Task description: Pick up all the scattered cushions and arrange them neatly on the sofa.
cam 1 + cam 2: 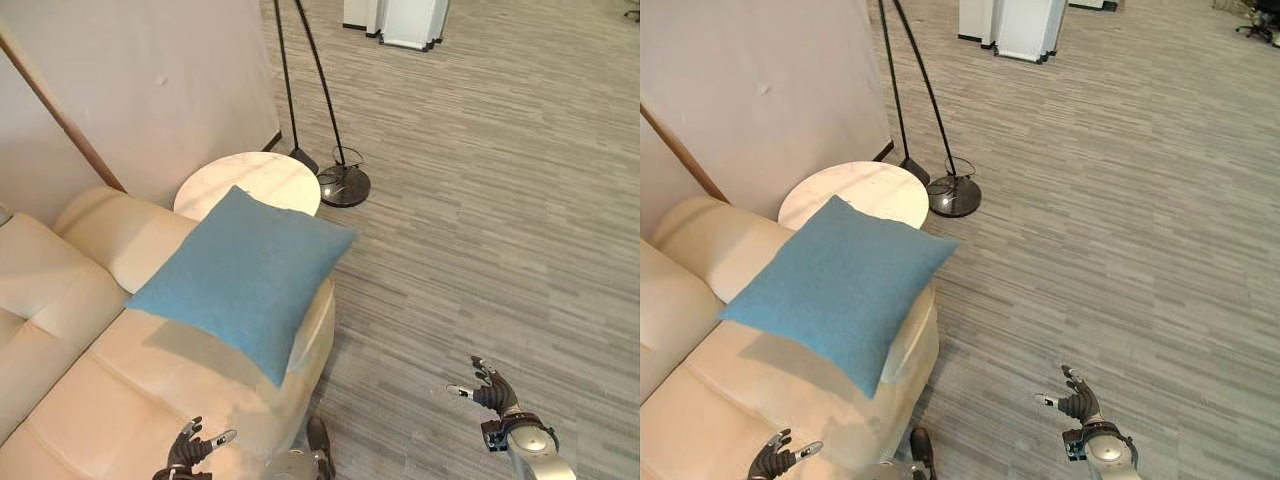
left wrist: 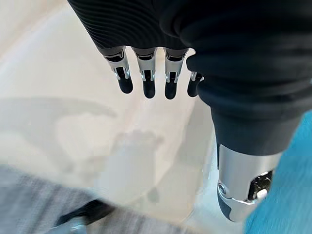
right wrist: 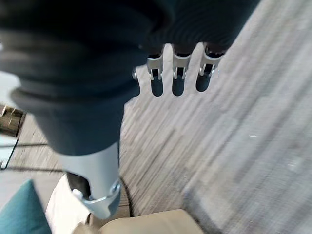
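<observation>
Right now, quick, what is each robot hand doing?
Left hand: open, holding nothing, over the sofa seat.
Right hand: open, holding nothing, over the floor.

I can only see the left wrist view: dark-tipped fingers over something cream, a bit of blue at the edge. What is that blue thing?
Observer: A blue cushion, lying tilted across the cream sofa's armrest end.
Operator: Is the hand I'm looking at holding it?
Observer: No. The left hand hangs open over the seat, apart from the cushion.
Operator: And the other hand?
Observer: The right hand is open too, out over the grey floor beside the sofa.
Operator: Anything behind the sofa?
Observer: A round white side table, with a floor lamp's base next to it.
</observation>
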Motion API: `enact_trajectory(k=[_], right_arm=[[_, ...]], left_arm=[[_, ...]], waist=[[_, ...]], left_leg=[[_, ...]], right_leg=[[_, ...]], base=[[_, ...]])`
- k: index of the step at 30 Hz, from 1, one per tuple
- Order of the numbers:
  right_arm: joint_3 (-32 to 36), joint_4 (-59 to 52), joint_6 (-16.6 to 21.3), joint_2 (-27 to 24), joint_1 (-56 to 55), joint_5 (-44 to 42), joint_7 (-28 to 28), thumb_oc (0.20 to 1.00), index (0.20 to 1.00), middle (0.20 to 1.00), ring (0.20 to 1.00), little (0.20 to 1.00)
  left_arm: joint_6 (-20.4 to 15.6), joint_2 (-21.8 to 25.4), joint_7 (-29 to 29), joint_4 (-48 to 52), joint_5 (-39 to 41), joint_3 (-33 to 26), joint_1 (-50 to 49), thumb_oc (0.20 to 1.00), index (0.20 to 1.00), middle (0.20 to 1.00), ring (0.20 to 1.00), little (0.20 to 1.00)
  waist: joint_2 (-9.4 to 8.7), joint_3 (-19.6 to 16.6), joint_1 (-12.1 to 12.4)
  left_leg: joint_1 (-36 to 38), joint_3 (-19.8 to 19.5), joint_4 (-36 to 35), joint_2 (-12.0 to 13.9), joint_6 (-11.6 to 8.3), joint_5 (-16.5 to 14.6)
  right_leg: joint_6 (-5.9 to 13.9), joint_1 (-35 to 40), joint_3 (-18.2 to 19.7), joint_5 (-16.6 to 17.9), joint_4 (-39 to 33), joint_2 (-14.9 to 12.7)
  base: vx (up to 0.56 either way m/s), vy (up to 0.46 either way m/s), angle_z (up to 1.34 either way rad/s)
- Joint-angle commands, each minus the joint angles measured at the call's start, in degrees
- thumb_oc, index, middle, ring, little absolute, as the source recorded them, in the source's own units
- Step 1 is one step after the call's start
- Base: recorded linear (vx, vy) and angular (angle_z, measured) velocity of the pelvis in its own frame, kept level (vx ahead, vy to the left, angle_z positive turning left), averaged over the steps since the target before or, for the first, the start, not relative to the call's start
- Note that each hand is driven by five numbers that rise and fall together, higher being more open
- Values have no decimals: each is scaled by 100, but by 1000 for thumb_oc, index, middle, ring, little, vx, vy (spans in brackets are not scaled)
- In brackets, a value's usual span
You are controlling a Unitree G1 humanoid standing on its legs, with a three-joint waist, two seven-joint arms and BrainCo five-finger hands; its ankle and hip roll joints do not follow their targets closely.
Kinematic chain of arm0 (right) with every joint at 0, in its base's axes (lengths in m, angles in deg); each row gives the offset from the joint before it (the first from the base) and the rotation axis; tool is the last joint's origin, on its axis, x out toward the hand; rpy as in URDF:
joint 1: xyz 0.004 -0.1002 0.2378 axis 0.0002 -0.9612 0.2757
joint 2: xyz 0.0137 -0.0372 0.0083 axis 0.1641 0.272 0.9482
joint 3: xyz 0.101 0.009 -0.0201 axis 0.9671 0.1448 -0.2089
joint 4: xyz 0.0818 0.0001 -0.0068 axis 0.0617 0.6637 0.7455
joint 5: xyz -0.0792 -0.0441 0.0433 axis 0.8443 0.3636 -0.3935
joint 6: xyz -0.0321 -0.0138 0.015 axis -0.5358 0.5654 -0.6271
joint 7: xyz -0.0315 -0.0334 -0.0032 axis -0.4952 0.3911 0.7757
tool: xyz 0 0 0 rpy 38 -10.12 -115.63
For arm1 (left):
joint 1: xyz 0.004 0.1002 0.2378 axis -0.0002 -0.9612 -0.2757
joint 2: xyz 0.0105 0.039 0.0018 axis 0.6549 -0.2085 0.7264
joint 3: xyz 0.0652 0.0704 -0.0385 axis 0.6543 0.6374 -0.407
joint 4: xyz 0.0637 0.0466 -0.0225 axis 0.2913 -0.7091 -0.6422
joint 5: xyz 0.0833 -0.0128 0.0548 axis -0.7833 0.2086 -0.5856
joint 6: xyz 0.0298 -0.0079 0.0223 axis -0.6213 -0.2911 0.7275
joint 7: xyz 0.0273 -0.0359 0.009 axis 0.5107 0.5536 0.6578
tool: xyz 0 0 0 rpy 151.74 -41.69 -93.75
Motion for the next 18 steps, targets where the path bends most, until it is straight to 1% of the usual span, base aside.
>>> enact_trajectory(k=[1,2,3,5,6,7,8,9,10,11,12,13,14,15,16,17,18], right_arm=[[100,-164,174,-35,233,56,-11,1000,1000,1000,1000,1000],[77,-160,170,-32,246,53,-8,1000,1000,1000,1000,1000],[72,-148,157,-60,248,46,-15,1000,1000,1000,1000,1000],[101,-117,132,-90,227,29,-29,1000,1000,1000,1000,1000],[121,-43,122,-104,229,13,-57,1000,1000,1000,1000,1000],[121,-41,123,-103,232,12,-57,1000,1000,1000,1000,1000],[155,-24,100,-99,213,-5,-65,1000,1000,1000,1000,1000],[265,28,92,-38,161,-221,-59,1000,1000,1000,1000,1000],[303,76,117,-27,143,-326,-79,1000,1000,1000,1000,1000],[303,80,120,-29,145,-328,-79,1000,1000,1000,1000,1000],[357,102,143,-16,91,-386,-80,1000,1000,1000,1000,1000],[466,131,158,-28,-1,-481,-65,1000,1000,1000,1000,1000],[466,133,160,-28,-2,-481,-65,1000,1000,1000,1000,1000],[536,217,178,-79,55,-551,-67,1000,1000,1000,1000,1000],[582,217,168,-92,61,-591,-64,1000,1000,1000,1000,1000],[636,205,229,-128,76,-668,-65,1000,1000,1000,1000,1000],[635,207,231,-129,76,-669,-64,1000,1000,1000,1000,1000]], left_arm=[[-168,212,-145,231,177,31,3,1000,1000,1000,1000,1000],[-182,211,-147,255,220,33,18,1000,1000,1000,1000,1000],[-211,194,-160,243,340,39,44,1000,1000,1000,1000,1000],[-214,183,-169,239,401,60,66,1000,1000,1000,1000,1000],[-221,179,-176,200,420,72,108,1000,1000,1000,1000,1000],[-222,179,-176,198,420,71,111,1000,1000,1000,1000,1000],[-221,168,-174,182,431,76,140,1000,1000,1000,1000,1000],[-243,149,-207,172,449,117,239,1000,1000,1000,1000,1000],[-268,148,-231,150,469,128,290,1000,1000,1000,1000,1000],[-269,146,-231,148,470,129,292,1000,1000,1000,1000,1000],[-279,148,-241,134,487,163,331,1000,1000,1000,1000,1000],[-299,167,-197,148,454,232,377,1000,1000,1000,1000,1000],[-298,167,-197,149,454,233,376,1000,1000,1000,1000,1000],[-294,179,-203,108,458,262,450,1000,1000,1000,1000,1000],[-284,179,-189,117,469,271,438,1000,1000,1000,1000,1000],[-295,197,-194,112,479,262,439,1000,1000,1000,1000,1000],[-295,196,-194,112,479,262,438,1000,1000,1000,1000,1000]], waist=[[143,176,69],[173,221,22],[221,270,-37],[208,319,-114],[171,346,-180],[174,342,-185],[142,369,-236],[82,390,-385],[49,408,-434],[59,416,-448],[34,419,-519],[-50,357,-549],[-48,359,-564],[-64,282,-576],[-56,251,-593],[-45,204,-610],[-41,204,-622]], left_leg=[[-93,-187,385,361,-494,-262],[20,-294,401,352,-494,-326],[182,-525,450,352,-523,-484],[311,-776,508,282,-545,-594],[397,-985,532,222,-569,-675],[388,-990,531,226,-570,-667],[478,-1164,524,166,-589,-721],[564,-1562,546,51,-637,-798],[592,-1741,558,-2,-652,-834],[599,-1758,567,5,-653,-846],[646,-1996,559,-35,-684,-891],[658,-2310,665,-145,-739,-1013],[657,-2326,673,-145,-740,-1017],[672,-2518,667,-80,-834,-1037],[657,-2579,680,-40,-862,-1041],[662,-2621,650,33,-912,-1052],[663,-2633,649,36,-914,-1053]], right_leg=[[-47,-388,15,1510,-742,112],[-96,-506,-43,1410,-871,74],[-227,-711,-146,1187,-1364,-17],[-239,-915,58,1212,-1943,60],[-199,-1000,321,1287,-2450,172],[-201,-995,313,1308,-2478,177],[-144,-1059,563,1402,-2796,272],[-12,-1288,1253,1617,-3142,461],[6,-1365,1477,1717,-3224,532],[5,-1349,1459,1709,-3225,534],[28,-1426,1636,1745,-3201,602],[-17,-1196,1775,1757,-3361,527],[-18,-1185,1758,1755,-3365,523],[-61,-1108,1627,1779,-3337,508],[-97,-1061,1548,1752,-3358,506],[-136,-1005,1443,1709,-3384,505],[-138,-999,1430,1707,-3387,505]], base=[[163,10,63],[265,-46,75],[348,-70,57],[300,-109,72],[172,-96,94],[192,-104,94],[293,-137,91],[384,-199,89],[293,-156,127],[187,-138,128],[239,-188,160],[236,-188,153],[295,-318,192],[201,-275,175],[277,-370,148],[125,-167,76],[195,-262,62]])
